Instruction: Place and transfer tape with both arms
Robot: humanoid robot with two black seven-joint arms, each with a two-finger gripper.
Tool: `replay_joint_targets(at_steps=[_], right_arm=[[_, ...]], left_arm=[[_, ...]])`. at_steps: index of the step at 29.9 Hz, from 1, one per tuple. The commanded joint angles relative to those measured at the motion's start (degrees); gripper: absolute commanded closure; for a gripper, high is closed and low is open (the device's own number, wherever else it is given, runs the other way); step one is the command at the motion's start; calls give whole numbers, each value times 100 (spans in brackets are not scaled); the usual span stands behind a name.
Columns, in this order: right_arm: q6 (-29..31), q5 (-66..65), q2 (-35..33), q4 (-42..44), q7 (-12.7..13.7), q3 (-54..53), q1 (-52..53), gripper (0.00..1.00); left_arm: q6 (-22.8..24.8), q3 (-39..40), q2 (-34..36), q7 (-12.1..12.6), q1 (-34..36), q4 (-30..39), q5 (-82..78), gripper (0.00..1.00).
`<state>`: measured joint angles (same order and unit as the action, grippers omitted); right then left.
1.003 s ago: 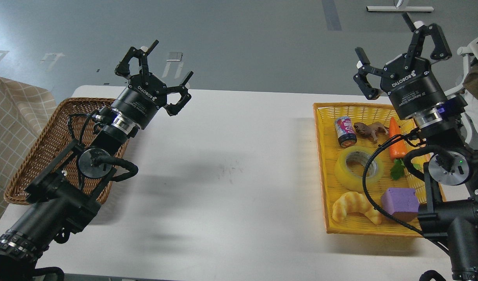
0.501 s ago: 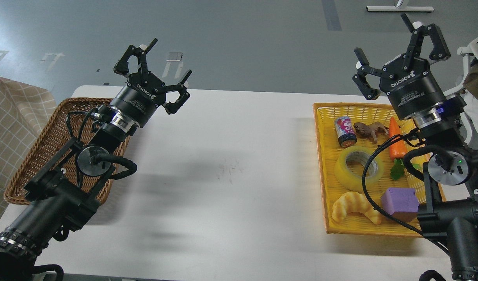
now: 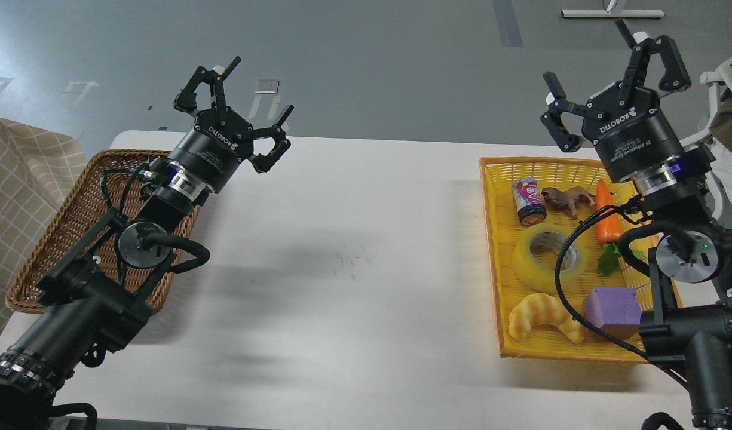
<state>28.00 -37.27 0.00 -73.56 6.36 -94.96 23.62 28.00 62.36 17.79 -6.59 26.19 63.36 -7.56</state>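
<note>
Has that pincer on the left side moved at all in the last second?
Hardly. The left pincer has kept practically the same place, judged against the brown wicker basket, which stayed put. It remains open, holding nothing.

Can [image 3: 529,201], croissant [image 3: 545,317] crowd tape [image 3: 548,258]; top free.

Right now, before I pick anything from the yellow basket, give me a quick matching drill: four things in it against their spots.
Things:
1. tape
2. can
3. croissant
4. purple block

Spots in the yellow basket:
A. near right corner
B. near left corner
C. middle
D. far left, beside the toy animal

Pairs: 1-C, 2-D, 3-B, 4-A
</note>
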Motion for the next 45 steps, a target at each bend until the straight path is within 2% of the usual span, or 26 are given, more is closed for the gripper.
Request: replay_joint_targets(at_steps=[1, 18, 31, 37, 45], right_arm=[[0, 0, 0, 17, 5, 13, 2, 0], [0, 0, 0, 87, 14, 180, 37, 0], [0, 0, 0, 87, 14, 189, 72, 0], [0, 0, 0, 87, 14, 189, 72, 0], [0, -9, 0, 96, 58, 197, 116, 0]], left_arm=[[0, 4, 5, -44, 61, -34, 0, 2], [0, 39, -12, -26, 141, -114, -246, 2], [0, 144, -74, -123, 123, -131, -131, 2], [0, 101, -74, -26, 141, -131, -184, 2], [0, 109, -65, -97, 132, -131, -175, 2]])
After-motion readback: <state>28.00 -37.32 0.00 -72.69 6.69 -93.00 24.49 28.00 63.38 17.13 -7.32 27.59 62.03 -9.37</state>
